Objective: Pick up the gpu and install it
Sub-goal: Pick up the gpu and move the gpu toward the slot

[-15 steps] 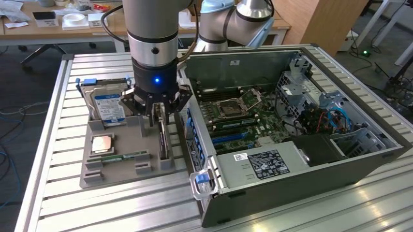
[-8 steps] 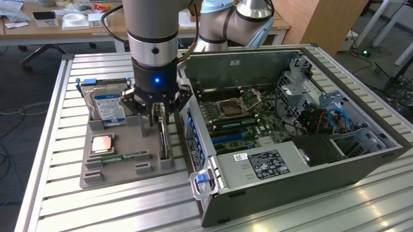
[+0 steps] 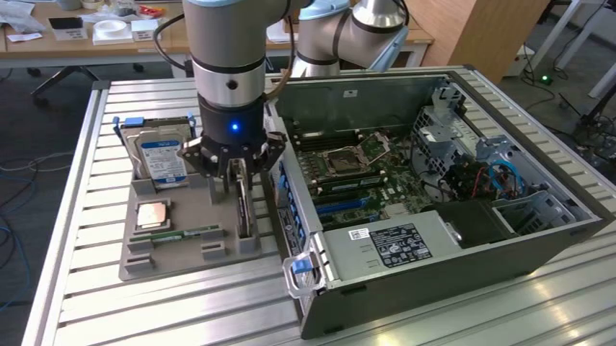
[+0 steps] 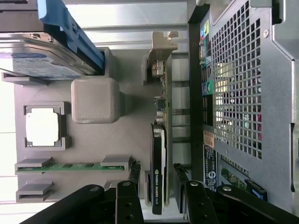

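Ribbed aluminium slats make up the table [image 3: 86, 288], with cluttered desks [image 3: 77, 40] behind it. On the table, the gpu [image 3: 244, 216] stands on edge in a slot of a grey tray [image 3: 192, 205], on the side nearest the open computer case [image 3: 452, 252]. The arm's fingers [image 4: 134, 179] straddle the card, spread wide; the wrist view shows a gap on each side, so nothing is gripped. That view also catches the card's silver bracket [image 4: 161, 44] and the case's perforated wall [image 4: 243, 93]. The exterior view takes in the motherboard [image 3: 356, 173] inside the case. It also shows a hard drive [image 3: 161, 158], a processor chip [image 3: 154, 215] and a memory stick [image 3: 178, 234] in the tray.
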Robot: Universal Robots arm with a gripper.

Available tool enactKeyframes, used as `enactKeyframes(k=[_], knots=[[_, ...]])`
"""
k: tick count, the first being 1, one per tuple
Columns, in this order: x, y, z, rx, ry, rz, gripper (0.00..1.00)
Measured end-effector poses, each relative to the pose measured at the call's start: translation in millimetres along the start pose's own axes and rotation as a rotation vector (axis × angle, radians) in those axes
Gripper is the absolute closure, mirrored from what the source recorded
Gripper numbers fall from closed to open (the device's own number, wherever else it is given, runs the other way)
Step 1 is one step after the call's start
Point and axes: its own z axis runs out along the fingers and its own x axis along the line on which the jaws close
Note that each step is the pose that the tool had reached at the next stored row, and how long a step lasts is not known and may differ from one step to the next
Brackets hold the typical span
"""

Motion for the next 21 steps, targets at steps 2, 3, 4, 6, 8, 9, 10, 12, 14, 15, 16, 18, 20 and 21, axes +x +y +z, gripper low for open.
enactKeyframes(k=[2,3,4,6,8,9,10,12,14,15,16,18,20,21], knots=[[0.0,-0.1,2.6,0.0001,-0.0001,0.0,0.58],[0.0,-0.2,2.7,0.0002,0.0,0.0,0.58],[0.0,-0.2,2.7,0.0002,0.0001,0.0,0.58],[-0.1,-0.1,2.9,0.0,-0.0001,0.0,0.58],[-1.2,-0.1,3.4,-0.0002,-0.0002,0.0,0.58],[-1.5,-0.1,3.7,-0.0002,-0.0002,0.0,0.58],[-1.6,-0.1,3.8,0.0,-0.0001,0.0,0.58],[-1.7,-0.1,6.2,0.0,-0.0002,0.0,0.58],[-1.7,-0.3,9.7,0.0,-0.0001,0.0,0.58],[-1.7,-0.4,11.5,0.0,0.0,0.0,0.58],[-1.7,-0.5,13.3,0.0,0.0,0.0,0.58],[-1.8,-0.7,17.0,0.0,0.0,0.0,0.58],[-1.8,-0.8,20.6,0.0,0.0,0.0,0.58],[-1.6,-0.9,22.1,0.0005,0.0006,0.0,0.58]])
